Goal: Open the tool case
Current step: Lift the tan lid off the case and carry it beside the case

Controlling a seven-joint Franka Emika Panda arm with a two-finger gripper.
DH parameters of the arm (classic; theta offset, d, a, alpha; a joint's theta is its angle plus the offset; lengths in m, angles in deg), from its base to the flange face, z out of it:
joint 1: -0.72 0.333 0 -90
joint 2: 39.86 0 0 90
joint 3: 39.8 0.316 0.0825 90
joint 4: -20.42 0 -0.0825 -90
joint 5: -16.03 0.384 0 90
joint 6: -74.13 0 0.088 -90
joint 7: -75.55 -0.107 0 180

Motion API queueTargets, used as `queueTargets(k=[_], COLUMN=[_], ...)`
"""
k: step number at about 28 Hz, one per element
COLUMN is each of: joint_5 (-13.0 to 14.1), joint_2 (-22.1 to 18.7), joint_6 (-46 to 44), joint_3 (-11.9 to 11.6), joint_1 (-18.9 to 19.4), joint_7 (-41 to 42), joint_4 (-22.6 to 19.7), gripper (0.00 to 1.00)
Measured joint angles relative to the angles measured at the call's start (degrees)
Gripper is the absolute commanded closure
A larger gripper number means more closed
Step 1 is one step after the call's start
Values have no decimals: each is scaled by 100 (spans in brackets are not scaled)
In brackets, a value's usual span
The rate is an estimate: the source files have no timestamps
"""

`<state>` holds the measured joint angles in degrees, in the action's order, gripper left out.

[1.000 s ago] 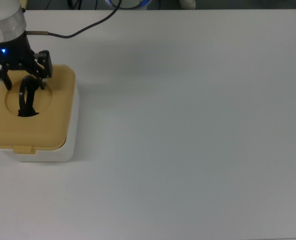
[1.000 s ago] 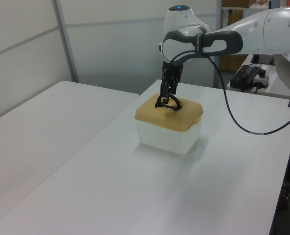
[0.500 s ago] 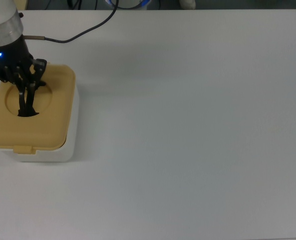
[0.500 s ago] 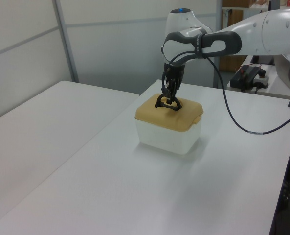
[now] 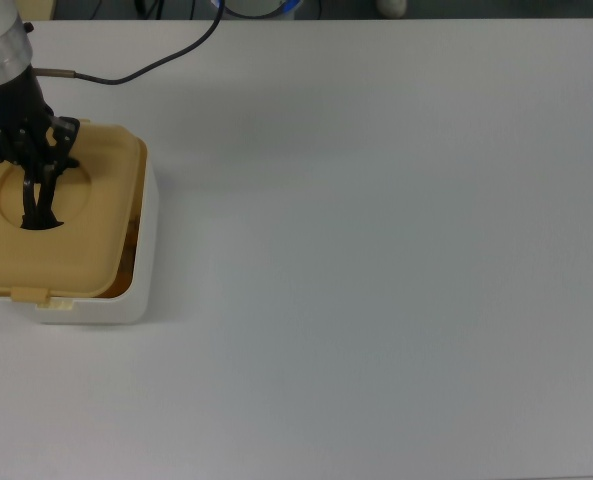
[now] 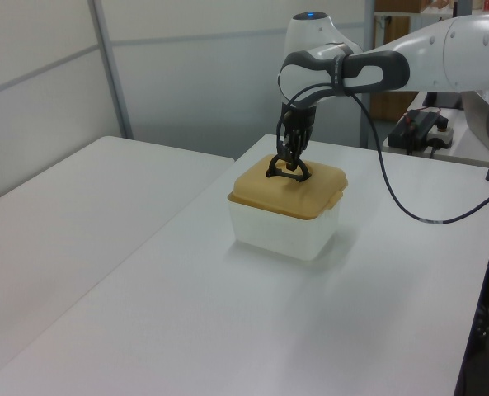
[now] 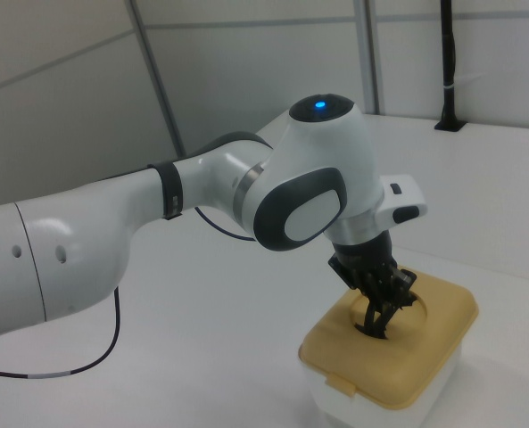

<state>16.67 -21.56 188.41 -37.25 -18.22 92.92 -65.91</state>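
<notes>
Lid (image 5: 61, 235) now lifted off the white box (image 5: 126, 300), shifted toward the top view's left versus 0.5 s ago. Gripper (image 5: 44, 175) pinches the black handle (image 5: 38, 205). Lid's left edge is cut off in the top view.

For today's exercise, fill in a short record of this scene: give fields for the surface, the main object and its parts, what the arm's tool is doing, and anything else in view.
surface: white table
object: tool case, white box with tan-yellow lid
lid state: lifted off the box on the top view's right side, gap visible
handle: black handle, upright in the round recess
tool: tool shut on the handle
other: black cable trailing across the table from the arm
</notes>
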Motion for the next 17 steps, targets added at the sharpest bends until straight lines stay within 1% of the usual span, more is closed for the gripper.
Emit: queueTargets(k=[5,9,14,17], joint_5=[3,55,74,73], joint_2=[-123,-272,-354,-355], joint_6=[-134,-436,-482,-500], joint_3=[39,77,110,125], joint_1=[33,199,755,1180], joint_7=[0,-25,-451,-692], joint_4=[98,242,269,268], gripper=[100,100,100,100])
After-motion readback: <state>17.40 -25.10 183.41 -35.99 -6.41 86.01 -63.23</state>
